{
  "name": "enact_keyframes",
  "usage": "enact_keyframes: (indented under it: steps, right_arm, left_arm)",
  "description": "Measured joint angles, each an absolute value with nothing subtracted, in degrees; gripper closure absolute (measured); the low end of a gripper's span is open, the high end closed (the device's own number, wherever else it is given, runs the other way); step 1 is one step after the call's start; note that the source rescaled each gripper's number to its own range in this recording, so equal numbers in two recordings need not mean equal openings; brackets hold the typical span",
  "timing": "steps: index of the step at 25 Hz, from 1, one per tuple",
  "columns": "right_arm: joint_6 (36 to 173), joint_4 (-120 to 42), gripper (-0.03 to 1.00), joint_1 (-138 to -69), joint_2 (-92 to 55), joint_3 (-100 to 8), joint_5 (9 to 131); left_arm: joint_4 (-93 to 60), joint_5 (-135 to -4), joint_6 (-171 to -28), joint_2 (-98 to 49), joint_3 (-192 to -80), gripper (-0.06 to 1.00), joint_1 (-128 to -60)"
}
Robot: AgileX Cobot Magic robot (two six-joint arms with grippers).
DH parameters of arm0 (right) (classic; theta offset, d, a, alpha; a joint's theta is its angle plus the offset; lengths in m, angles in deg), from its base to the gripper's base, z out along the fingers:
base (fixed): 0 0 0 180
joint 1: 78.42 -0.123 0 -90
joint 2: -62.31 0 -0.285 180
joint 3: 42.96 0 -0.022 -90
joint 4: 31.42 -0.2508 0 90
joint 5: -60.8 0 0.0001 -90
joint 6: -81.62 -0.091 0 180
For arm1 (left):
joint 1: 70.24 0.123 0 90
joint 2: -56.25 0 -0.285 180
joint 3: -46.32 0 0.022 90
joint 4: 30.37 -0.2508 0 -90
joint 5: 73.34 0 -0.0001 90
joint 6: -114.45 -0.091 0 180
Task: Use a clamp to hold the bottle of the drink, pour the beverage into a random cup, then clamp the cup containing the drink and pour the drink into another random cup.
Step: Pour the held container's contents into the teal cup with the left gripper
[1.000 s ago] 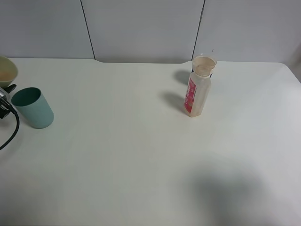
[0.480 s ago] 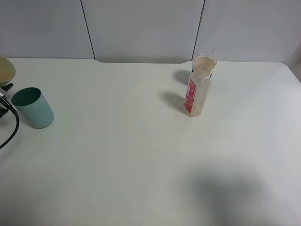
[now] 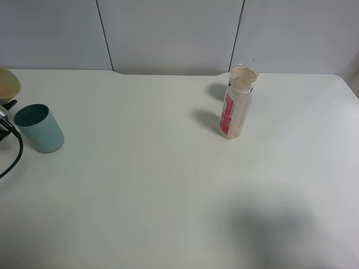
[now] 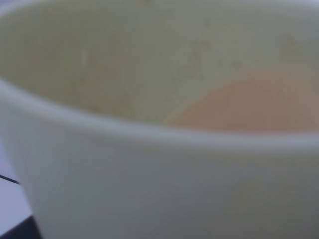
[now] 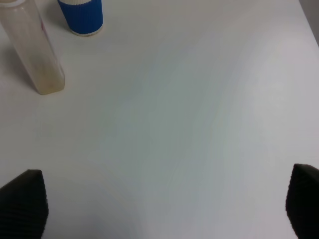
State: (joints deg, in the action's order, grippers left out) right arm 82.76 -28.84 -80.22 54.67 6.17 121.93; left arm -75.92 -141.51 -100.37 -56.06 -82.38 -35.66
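Yellow-green cup (image 4: 149, 164) holding tan beverage (image 4: 254, 102), clamped in left gripper at table's (image 3: 168, 185) far-left edge, raised beside teal cup (image 3: 39, 128), presumably for pouring. Right gripper (image 5: 164, 209) wide open, empty, away from emptied bottle (image 3: 235, 109).

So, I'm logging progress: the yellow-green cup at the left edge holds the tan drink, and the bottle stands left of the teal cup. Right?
Not quite. The yellow-green cup does hold the tan drink, but the bottle stands to the right of the teal cup, as the exterior high view shows.
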Motion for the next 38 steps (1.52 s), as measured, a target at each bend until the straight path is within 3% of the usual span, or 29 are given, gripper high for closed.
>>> enact_keyframes:
  steps: [38]
  right_arm:
    - [82.76, -28.84, 0.06, -80.22, 54.67, 6.17, 121.93]
  left_arm:
    - [-76.81, -141.51, -109.2, -56.06, -82.38, 0.92, -35.66]
